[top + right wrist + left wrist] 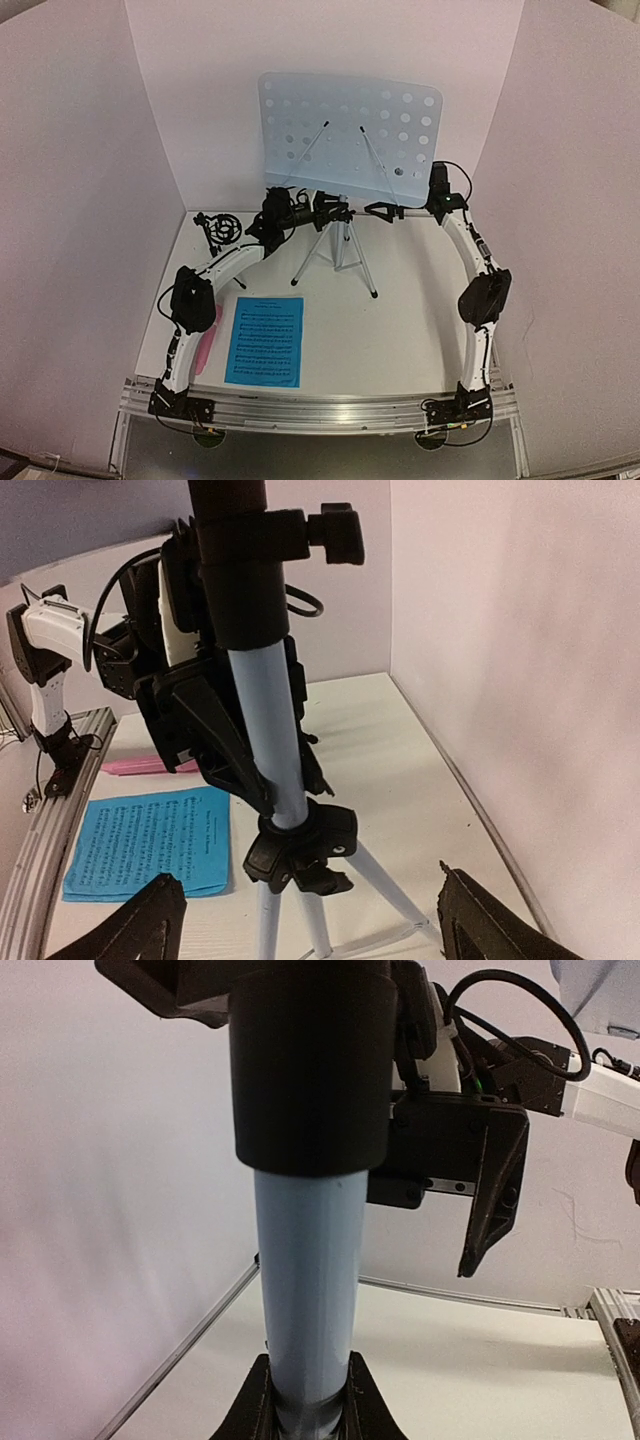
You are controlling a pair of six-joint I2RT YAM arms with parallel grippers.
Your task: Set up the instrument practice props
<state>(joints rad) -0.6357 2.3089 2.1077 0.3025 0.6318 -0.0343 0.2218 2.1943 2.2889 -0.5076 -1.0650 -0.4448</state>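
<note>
**Music stand set upright at the middle of the bench's far edge.**

Its pale-blue pole is grasped by the left end effector just above the tripod hub. The right end effector is released, its fingers spread wide, just beside the pole on the opposite side. The step in hand is judged to be the steadying of the stand. Next, the blue sheet, lying flat near the near edge left of centre, would need to be pinched at one edge and carried to the stand's ledge. Counted: one music stand; one blue sheet visible (a second beneath cannot be told); one pink microphone towards the near-left corner, partly hidden by the left arm; one black mic stand in the far-left corner.
</note>
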